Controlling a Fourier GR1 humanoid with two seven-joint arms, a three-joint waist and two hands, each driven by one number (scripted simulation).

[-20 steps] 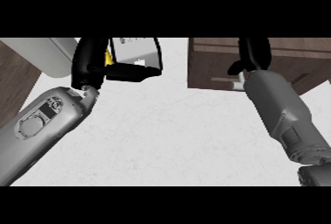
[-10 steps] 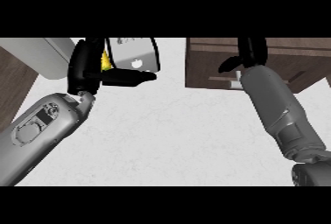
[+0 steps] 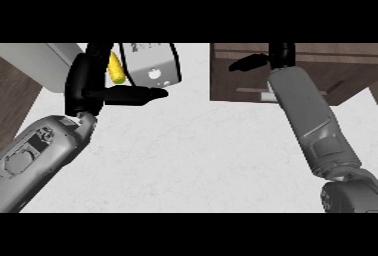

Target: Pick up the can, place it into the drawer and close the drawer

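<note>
A silver-grey can (image 3: 153, 62) with a dark outline lies at the counter's far edge, top centre-left. My left hand (image 3: 87, 87) stands just left of it, open, fingers up and thumb pointing right below the can, not holding it. The brown wooden drawer (image 3: 332, 75) is at the top right. My right hand (image 3: 277, 55) reaches over the drawer's front part; the view's top edge cuts it off, and only its base and thumb show.
A yellow item (image 3: 116, 67) lies between my left hand and the can. A pale grey block (image 3: 40, 62) sits at the top left, with dark wood flooring (image 3: 15, 105) beside the white counter (image 3: 192, 160).
My left hand has shifted slightly left and its thumb has dropped, uncovering the yellow item. My right hand has moved a little further up over the drawer.
</note>
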